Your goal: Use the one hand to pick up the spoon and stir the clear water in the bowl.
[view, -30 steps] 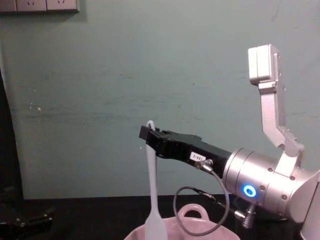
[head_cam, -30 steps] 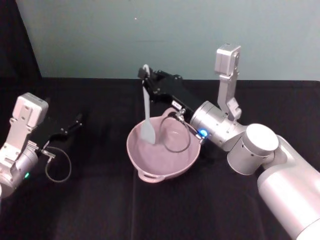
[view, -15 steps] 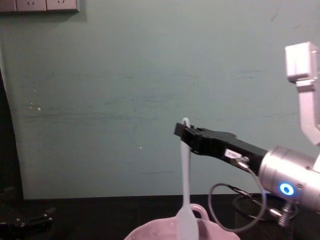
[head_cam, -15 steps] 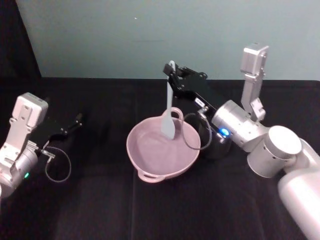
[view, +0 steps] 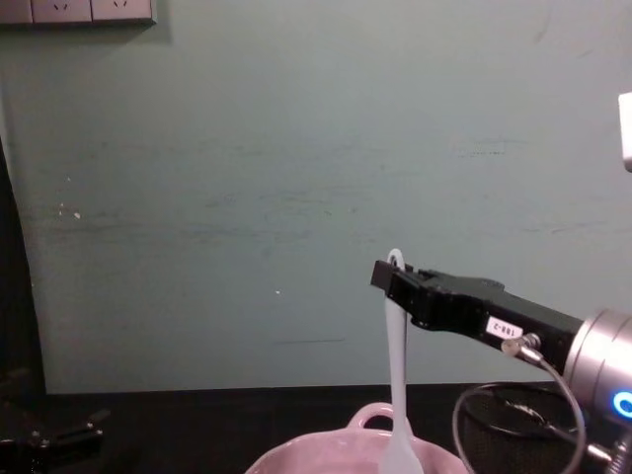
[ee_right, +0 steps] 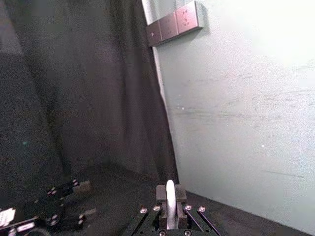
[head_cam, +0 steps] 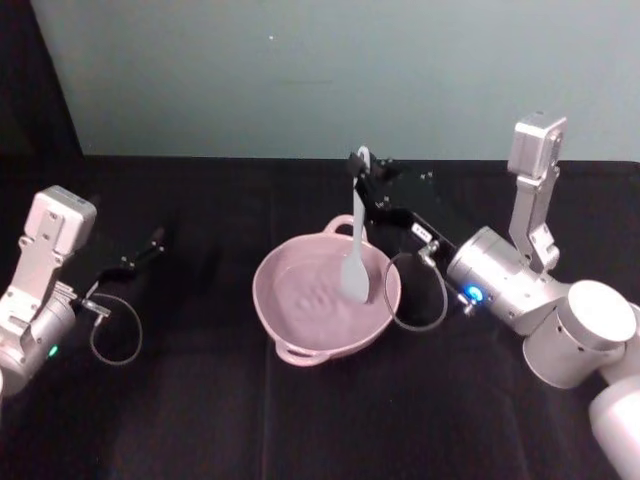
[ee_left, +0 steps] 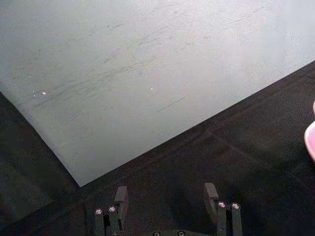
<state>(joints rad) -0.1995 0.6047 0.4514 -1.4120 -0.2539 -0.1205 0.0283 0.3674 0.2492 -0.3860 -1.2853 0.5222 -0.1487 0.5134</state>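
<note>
**Right gripper** (head_cam: 362,165): clamped on the top of the spoon (head_cam: 355,250) handle. In the right wrist view the handle's rounded tip (ee_right: 170,189) is seen standing just above the closed fingers.

**Spoon:** held upright, hung straight below the right gripper, with the paddle lowered inside the bowl (head_cam: 300,342). Whether the paddle touches the bottom cannot be told. In the chest view the paddle's lower end is cut off by the frame's edge.

**Bowl:** set directly beneath the right gripper. A loop handle is seen on the near rim. The water's surface is hard to make out.

**Grey cable** (head_cam: 415,300): looped under the right gripper's body, just beside the bowl's rim.

**Left gripper** (head_cam: 150,243): parked well apart from the right gripper, beyond the bowl. Its fingers (ee_left: 120,196) are spread with nothing between them.

**Table** (head_cam: 300,430): covered in black cloth — the bowl is borne on it.

**Wall** (view: 247,148): pale green and scuffed, seen behind the right gripper.

**Sockets** (view: 79,10): a row mounted high on the wall, cut off by the chest view's top edge.

**Curtain** (ee_right: 74,98): black, hung beside the wall.
</note>
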